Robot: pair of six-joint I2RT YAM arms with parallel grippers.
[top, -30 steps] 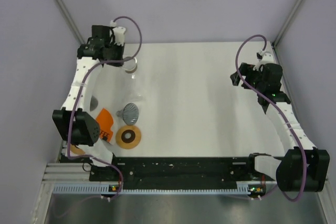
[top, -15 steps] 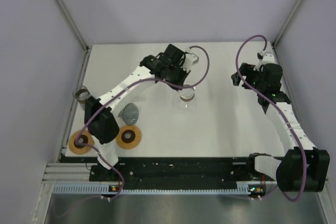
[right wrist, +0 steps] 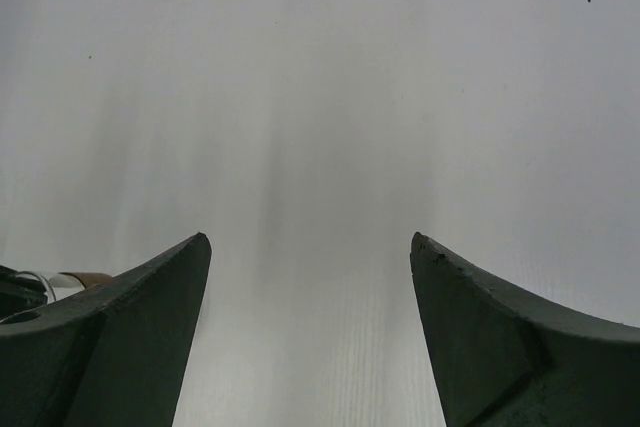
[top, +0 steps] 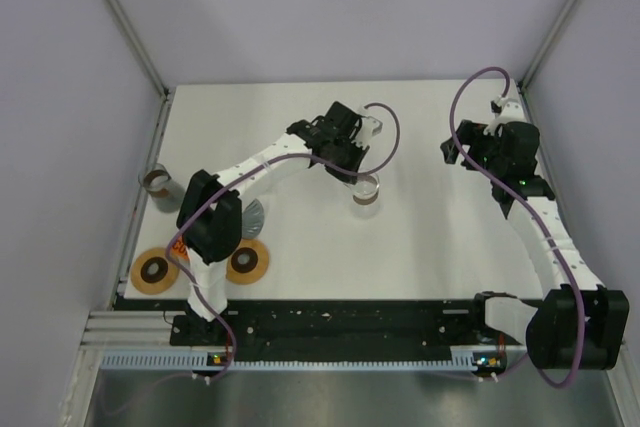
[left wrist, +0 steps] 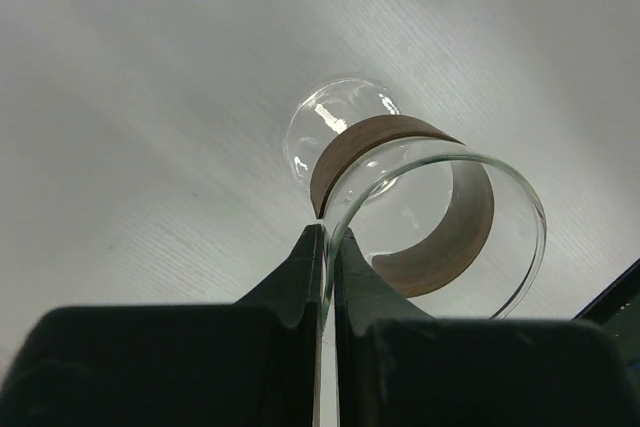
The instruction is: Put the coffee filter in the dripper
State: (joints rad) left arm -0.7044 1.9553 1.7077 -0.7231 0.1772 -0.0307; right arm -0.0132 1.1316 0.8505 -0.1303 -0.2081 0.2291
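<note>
fingers of the left gripper (left wrist: 326, 247) pinch shut on the rim of the glass dripper (left wrist: 420, 207) (brown collar at its neck), over the middle of the table (top: 420, 247). right gripper (right wrist: 310, 237) gapes wide, empty, far right. coffee filter (top: 257, 217) lies near left, well apart from the dripper; pickup and placement judged not yet done. no legible writing.

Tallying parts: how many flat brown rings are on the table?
2. Left ring at the near-left corner; right ring beside it, right of the left arm, which may hide others.
</note>
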